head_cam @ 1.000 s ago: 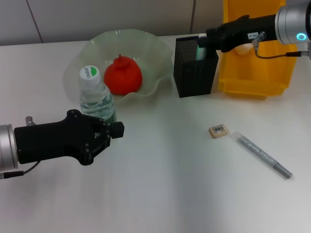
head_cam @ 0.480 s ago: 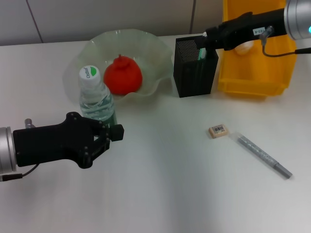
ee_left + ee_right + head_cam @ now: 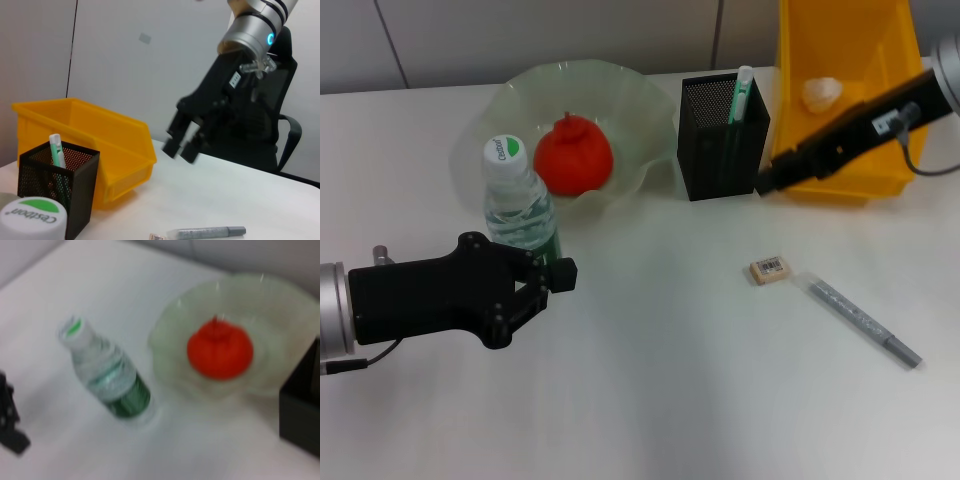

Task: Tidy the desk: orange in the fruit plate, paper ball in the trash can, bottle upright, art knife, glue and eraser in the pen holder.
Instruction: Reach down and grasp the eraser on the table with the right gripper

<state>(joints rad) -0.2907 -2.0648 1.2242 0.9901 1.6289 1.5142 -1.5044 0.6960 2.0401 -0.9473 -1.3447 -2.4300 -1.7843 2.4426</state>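
The orange [image 3: 573, 155] lies in the pale green fruit plate [image 3: 640, 100]. Just in front of the plate the bottle [image 3: 520, 205] stands upright. My left gripper [image 3: 558, 272] hovers close to the bottle's near side, not touching it. A green and white glue stick [image 3: 741, 93] leans in the black mesh pen holder [image 3: 720, 140]. My right gripper [image 3: 767, 182] is high beside the holder's right wall, open and empty, its fingers [image 3: 171, 144] apart in the left wrist view. The eraser [image 3: 769, 268] and the grey art knife [image 3: 860, 320] lie on the table. The paper ball [image 3: 823, 92] rests in the yellow trash can [image 3: 840, 180].
The trash can stands right behind my right arm, touching the pen holder's right side. In the right wrist view the bottle [image 3: 107, 375], the orange [image 3: 220, 350] and a corner of the pen holder [image 3: 300, 405] show. White table [image 3: 650, 400] stretches in front.
My right gripper has let go of the glue stick, which now leans in the pen holder, and has swung from above the holder out to its right side. The left arm has barely moved.
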